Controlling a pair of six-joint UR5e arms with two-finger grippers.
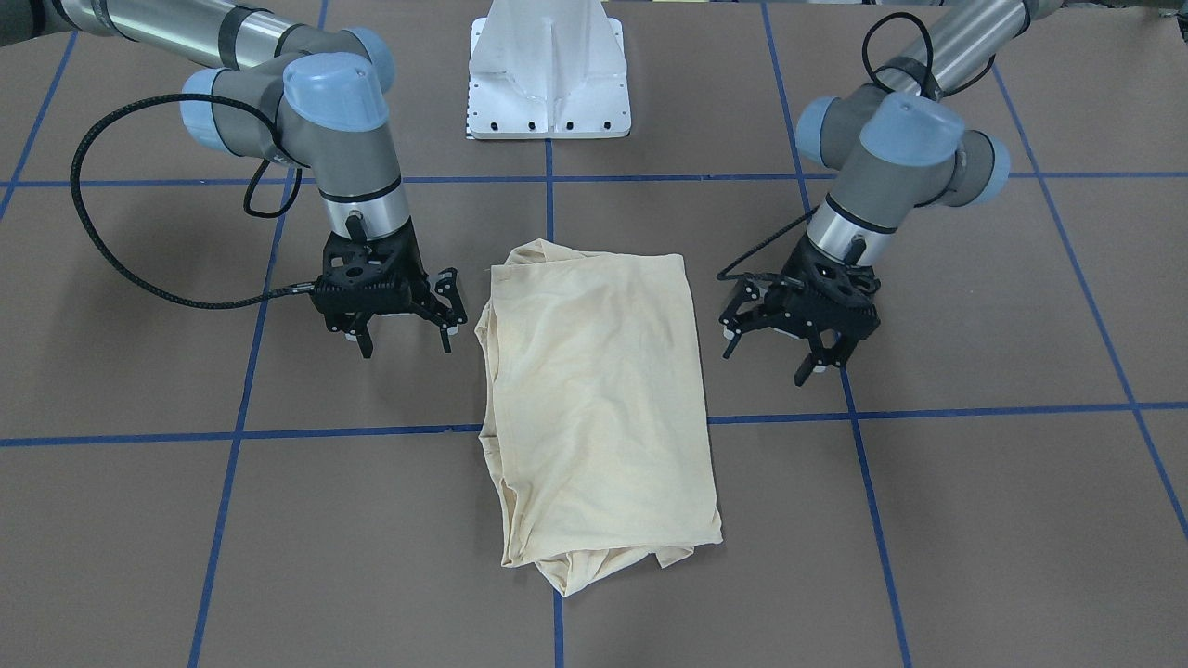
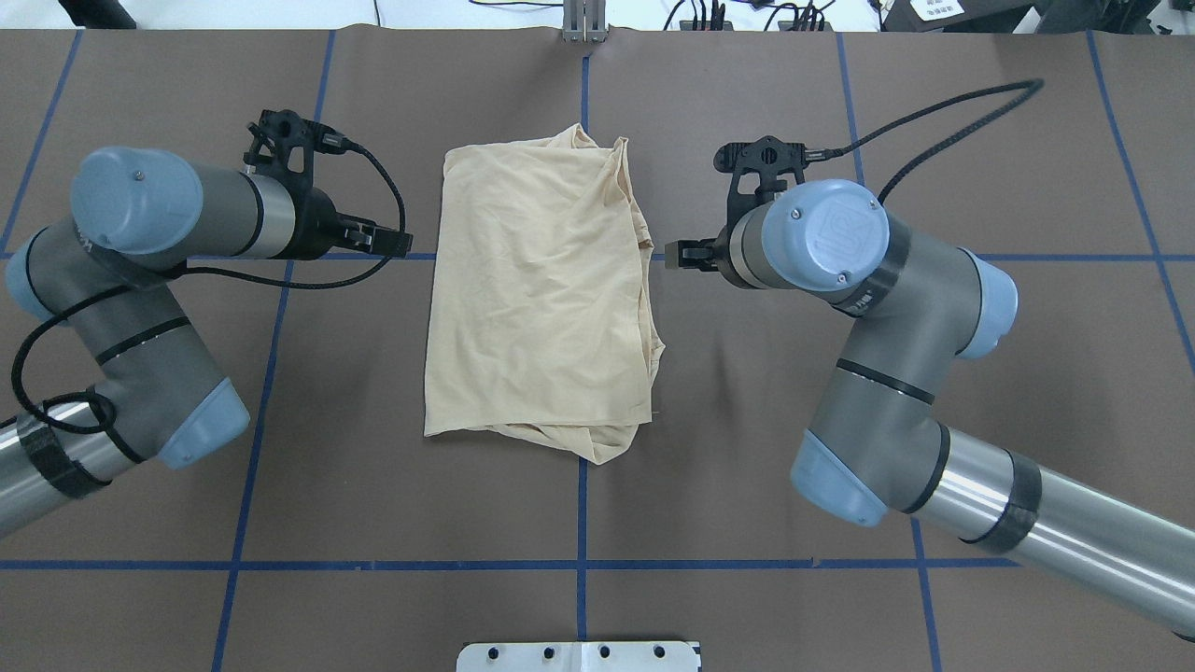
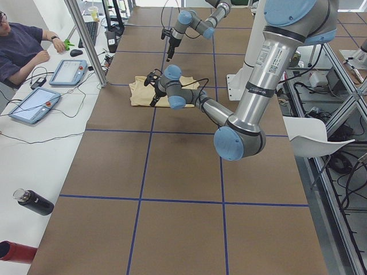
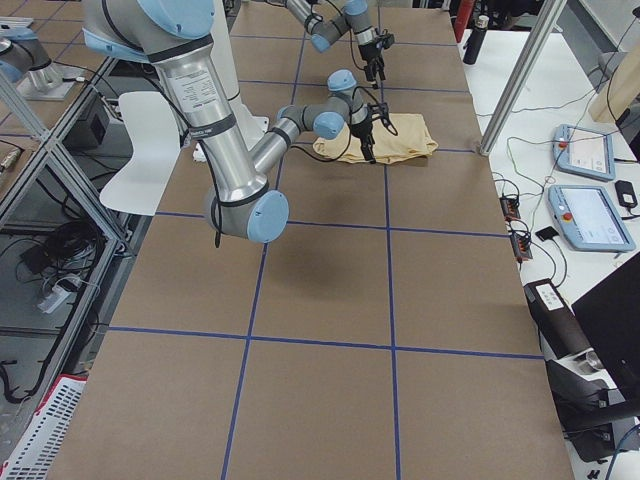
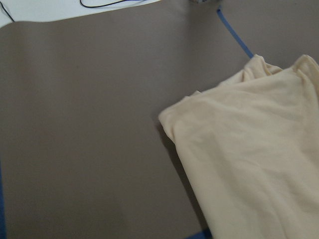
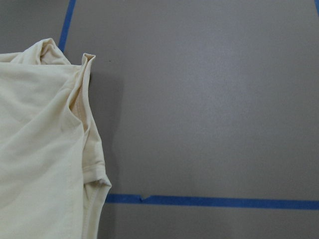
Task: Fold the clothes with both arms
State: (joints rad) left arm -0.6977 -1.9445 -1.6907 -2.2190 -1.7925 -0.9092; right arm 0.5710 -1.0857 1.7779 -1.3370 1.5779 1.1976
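Folded shirt (image 1: pixel 594 408), as I see it remotely: a cream rectangle lying flat mid-table (image 1: pixel 974 538), across a blue tape line (image 1: pixel 325 432). My left gripper (image 1: pixel 768 364) and right gripper (image 1: pixel 406 349) hang just beside its long edges, one on each side. Both have fingers spread, grasp nothing and stay clear of the cloth.
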